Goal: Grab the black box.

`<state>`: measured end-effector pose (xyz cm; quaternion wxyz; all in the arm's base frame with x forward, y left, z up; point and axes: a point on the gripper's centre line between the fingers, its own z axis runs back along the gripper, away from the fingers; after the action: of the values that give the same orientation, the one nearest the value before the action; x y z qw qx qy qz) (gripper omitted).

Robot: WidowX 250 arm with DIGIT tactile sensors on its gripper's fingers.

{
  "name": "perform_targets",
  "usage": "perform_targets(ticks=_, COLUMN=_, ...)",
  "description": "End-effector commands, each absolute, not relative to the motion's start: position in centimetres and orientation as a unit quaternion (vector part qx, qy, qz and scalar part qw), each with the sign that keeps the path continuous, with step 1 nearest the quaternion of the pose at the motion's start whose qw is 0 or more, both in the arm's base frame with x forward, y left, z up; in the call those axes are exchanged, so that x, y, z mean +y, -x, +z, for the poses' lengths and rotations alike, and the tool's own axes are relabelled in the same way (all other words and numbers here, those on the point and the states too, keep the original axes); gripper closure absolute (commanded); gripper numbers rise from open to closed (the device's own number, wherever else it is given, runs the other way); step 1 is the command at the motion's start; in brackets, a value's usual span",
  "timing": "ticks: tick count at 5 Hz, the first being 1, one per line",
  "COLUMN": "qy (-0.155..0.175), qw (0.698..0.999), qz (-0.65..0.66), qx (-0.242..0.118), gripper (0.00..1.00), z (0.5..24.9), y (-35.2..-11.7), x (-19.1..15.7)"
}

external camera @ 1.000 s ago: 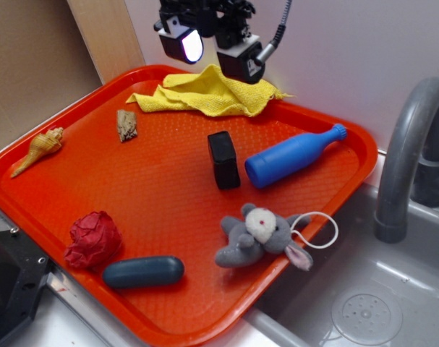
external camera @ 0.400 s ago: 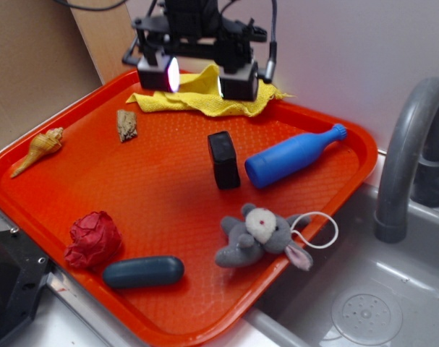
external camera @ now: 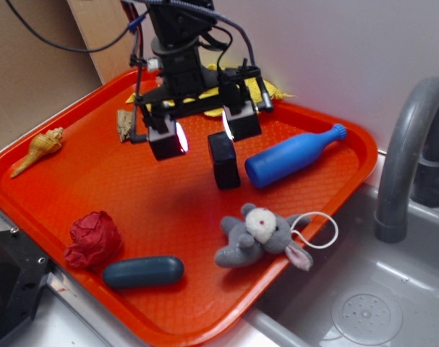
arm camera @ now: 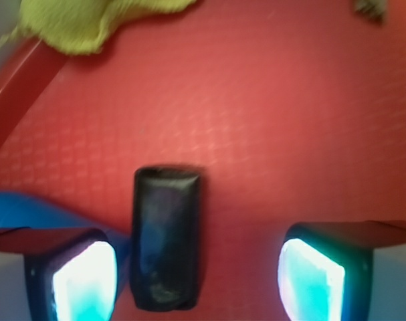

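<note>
The black box (external camera: 224,160) stands on the red tray (external camera: 154,195) near its middle, just left of the blue bottle (external camera: 293,156). My gripper (external camera: 203,130) hangs wide open over it, one lit pad (external camera: 181,139) left of the box and the other pad (external camera: 228,123) just above the box's top. In the wrist view the black box (arm camera: 166,248) lies between the two glowing pads, close to the left pad (arm camera: 82,282) and well apart from the right pad (arm camera: 310,281). Nothing is gripped.
A yellow cloth (external camera: 266,90) lies at the tray's back. A shell (external camera: 38,148) and a small brown piece (external camera: 125,125) are at the left. A red crumpled ball (external camera: 94,239), a dark blue-grey capsule (external camera: 143,272) and a plush mouse (external camera: 261,236) sit in front. Sink and faucet (external camera: 411,152) are at the right.
The gripper has come down and forward from above the yellow cloth to the black box, which now lies between its open fingers. The objects on the tray have not moved.
</note>
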<state>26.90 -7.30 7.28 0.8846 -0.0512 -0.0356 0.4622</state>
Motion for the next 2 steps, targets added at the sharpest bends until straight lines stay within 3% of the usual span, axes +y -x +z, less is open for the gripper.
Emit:
perform_targets(ticks=1, qy=0.056, qw=0.905, qz=0.423, qx=-0.008, gripper=0.0, z=3.25, y=-29.47, x=-9.12)
perform_targets(ticks=2, qy=0.042, qw=0.912, qz=0.407, qx=-0.007, gripper=1.0, z=3.59, y=-29.55, x=-8.98)
